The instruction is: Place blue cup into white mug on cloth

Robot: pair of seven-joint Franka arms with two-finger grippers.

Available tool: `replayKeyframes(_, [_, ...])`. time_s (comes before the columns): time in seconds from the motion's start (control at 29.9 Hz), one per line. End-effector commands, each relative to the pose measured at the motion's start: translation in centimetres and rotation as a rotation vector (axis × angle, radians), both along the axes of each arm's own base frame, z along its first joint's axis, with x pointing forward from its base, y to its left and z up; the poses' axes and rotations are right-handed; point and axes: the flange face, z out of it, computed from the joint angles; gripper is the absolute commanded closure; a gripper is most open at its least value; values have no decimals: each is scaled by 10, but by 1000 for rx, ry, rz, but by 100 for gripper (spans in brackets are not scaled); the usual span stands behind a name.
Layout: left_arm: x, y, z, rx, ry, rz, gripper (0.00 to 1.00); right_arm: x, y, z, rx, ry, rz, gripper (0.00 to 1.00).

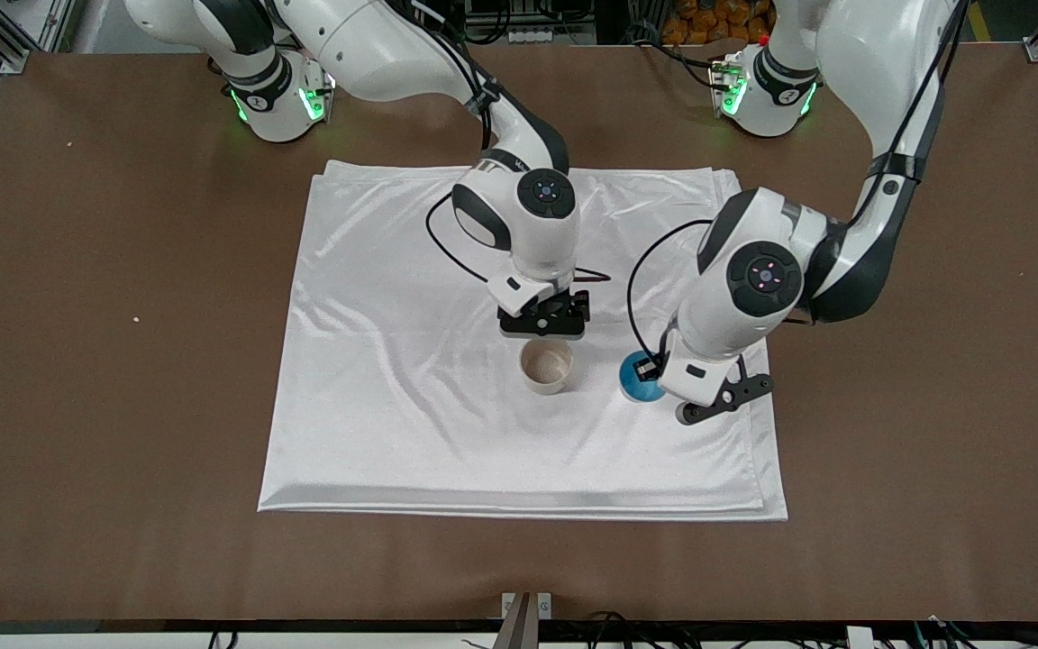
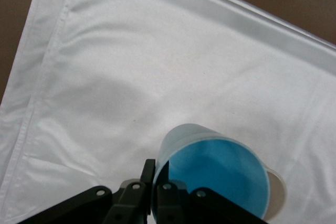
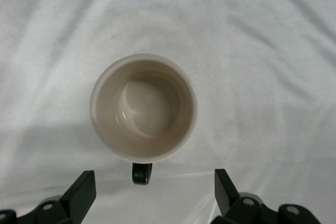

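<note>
Left wrist view: left gripper [image 2: 152,190] pinched blue cup [image 2: 212,177] rim; right gripper [image 3: 152,195] spread above white mug [image 3: 143,107]. A thin rim hold risked slipping.

My brown table [image 1: 122,406] carries one thing directly: the white cloth [image 1: 411,433], spread flat in wrinkled, folded layers across its middle.

blue cup [image 1: 639,377] half hidden under left arm, its base unseen
</note>
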Motion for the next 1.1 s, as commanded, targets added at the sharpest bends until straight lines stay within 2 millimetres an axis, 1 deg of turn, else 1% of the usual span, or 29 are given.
replayKeyframes(0.0, [-15, -21, 1, 19, 5, 22, 100, 2, -20, 75, -5, -17, -31, 0])
replayKeyframes(0.17, [-28, -44, -8, 23, 17, 23, 100, 4, -47, 133, -23, -1, -42, 0])
replayKeyframes(0.3, [-38, -64, -17, 24, 19, 30, 100, 7, -76, 171, -58, 34, 2, 0])
replayKeyframes(0.37, [-42, -76, -15, 20, 8, 40, 100, 11, -92, 187, -62, 40, 5, 0])
replayKeyframes(0.43, [-44, -82, -19, 22, 3, 44, 100, 13, -105, 203, -65, 43, 11, 0])
replayKeyframes(0.67, [-43, -100, -22, -3, -41, 90, 100, 26, -159, 249, -78, 56, 28, 0])
replayKeyframes(0.77, [-50, -115, -28, -17, -53, 87, 100, 33, -186, 266, -80, 60, 43, 0])
replayKeyframes(0.84, [-51, -119, -35, -13, -60, 90, 100, 37, -204, 277, -82, 64, 59, 0])
replayKeyframes(0.9, [-55, -126, -37, -18, -68, 93, 100, 42, -223, 288, -81, 61, 70, 0])
replayKeyframes(1.04, [-54, -129, -41, -29, -77, 96, 100, 51, -257, 306, -78, 54, 82, 0])
replayKeyframes(1.07, [-54, -129, -42, -30, -79, 97, 100, 54, -269, 309, -79, 57, 79, 0])
